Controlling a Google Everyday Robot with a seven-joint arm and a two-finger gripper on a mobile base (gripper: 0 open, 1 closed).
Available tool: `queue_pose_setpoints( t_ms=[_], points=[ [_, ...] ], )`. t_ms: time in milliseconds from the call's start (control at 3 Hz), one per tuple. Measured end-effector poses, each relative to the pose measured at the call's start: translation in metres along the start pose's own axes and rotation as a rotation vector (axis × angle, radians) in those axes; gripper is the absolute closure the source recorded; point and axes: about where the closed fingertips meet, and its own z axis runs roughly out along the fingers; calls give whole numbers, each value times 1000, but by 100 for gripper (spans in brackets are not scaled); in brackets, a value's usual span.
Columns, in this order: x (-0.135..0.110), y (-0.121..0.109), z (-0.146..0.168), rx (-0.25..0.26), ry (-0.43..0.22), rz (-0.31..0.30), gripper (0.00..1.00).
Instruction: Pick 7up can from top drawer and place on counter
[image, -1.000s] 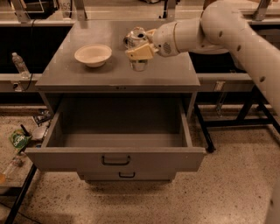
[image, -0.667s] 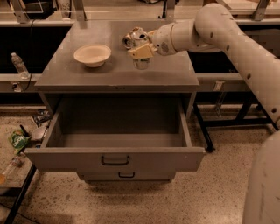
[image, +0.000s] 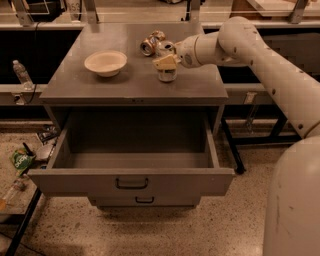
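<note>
Camera view: where is the 7up can (image: 167, 76)?

Upright on the bench (image: 125, 86), right of centre, well behind the front edge.

And the claw (image: 166, 63)?

Right at the can's middle. It comes in from the right on the white arm (image: 240, 40), and its tan tip covers the can's middle. The top of the can shows above it and the lower body beneath it.

Clenched or released?

I cannot tell from here.

What is near it?

A brown-and-gold can (image: 149, 44) lies on its side just behind, to the left. A pale bowl (image: 105, 62) sits further left on the same bench.

And below?

The top drawer (image: 75, 181) is pulled wide open, its grey floor showing. A narrower drawer front (image: 165, 201) sits under it.
</note>
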Motion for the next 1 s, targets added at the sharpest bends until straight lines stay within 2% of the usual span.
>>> queue_pose_setpoints(
  t_ms=[333, 1000],
  points=[
    [14, -11, 5, 15, -6, 45, 45],
    [11, -11, 4, 15, -6, 45, 1]
  ],
)
